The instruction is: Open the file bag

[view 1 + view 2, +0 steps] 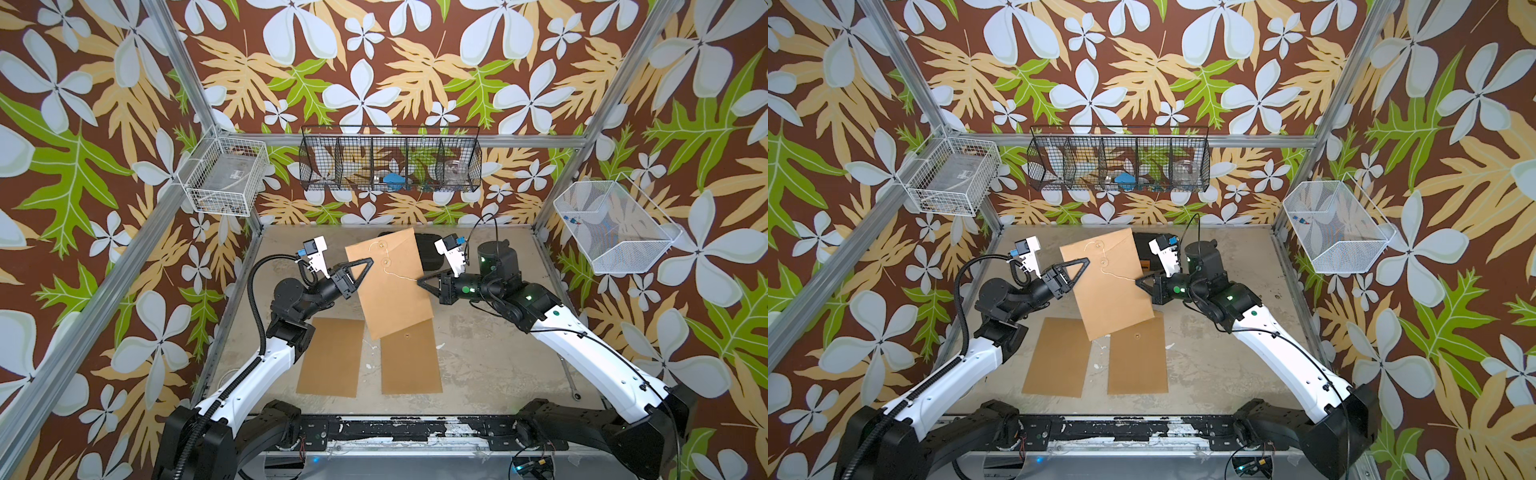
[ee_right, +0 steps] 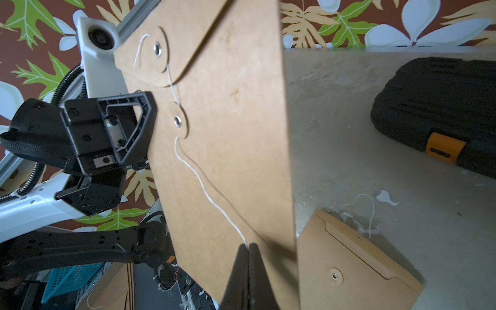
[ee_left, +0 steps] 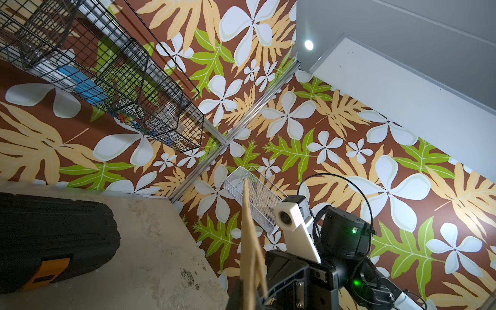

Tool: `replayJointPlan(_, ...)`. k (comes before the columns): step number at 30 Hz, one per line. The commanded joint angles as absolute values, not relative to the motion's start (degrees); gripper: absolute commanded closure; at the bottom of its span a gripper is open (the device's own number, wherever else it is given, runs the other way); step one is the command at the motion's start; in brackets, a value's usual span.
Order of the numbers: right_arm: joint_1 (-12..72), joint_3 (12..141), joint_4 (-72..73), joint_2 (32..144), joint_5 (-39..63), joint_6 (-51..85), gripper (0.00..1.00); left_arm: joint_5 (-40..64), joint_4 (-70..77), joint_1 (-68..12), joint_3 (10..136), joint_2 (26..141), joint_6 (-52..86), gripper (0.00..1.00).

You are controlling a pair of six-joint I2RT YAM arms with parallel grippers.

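The file bag [image 1: 390, 291] is a brown paper envelope with two round string buttons, held tilted above the table in both top views. My left gripper [image 1: 365, 265] is shut on its left edge; in the left wrist view the file bag [image 3: 248, 241] shows edge-on between the jaws. From the lower button [image 2: 178, 121] a white string [image 2: 204, 188] trails loose across the bag's face. My right gripper [image 2: 248, 245] is shut on the string's end, beside the bag's right edge [image 1: 419, 281]. The flap [image 2: 188, 40] lies flat.
Two more brown envelopes [image 1: 332, 357] [image 1: 411, 361] lie flat on the table below the held bag. A black tool case [image 1: 430, 249] with an orange latch sits at the back. Wire baskets [image 1: 390, 160] [image 1: 611, 226] hang on the walls. A wrench [image 1: 575, 386] lies at the right edge.
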State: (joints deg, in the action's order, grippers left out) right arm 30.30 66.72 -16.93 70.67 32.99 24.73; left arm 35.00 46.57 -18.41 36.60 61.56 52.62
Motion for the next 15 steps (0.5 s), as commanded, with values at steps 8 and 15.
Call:
replayJointPlan(8,25.9,70.0,-18.9,72.4,32.0,21.3,1.00,36.8,49.1,-18.3,35.7,61.8,52.5,1.00)
replayJointPlan(15,25.7,75.7,-20.3,75.5,31.4,19.7,1.00,38.9,49.6,-18.3,33.8,62.2,52.2,1.00)
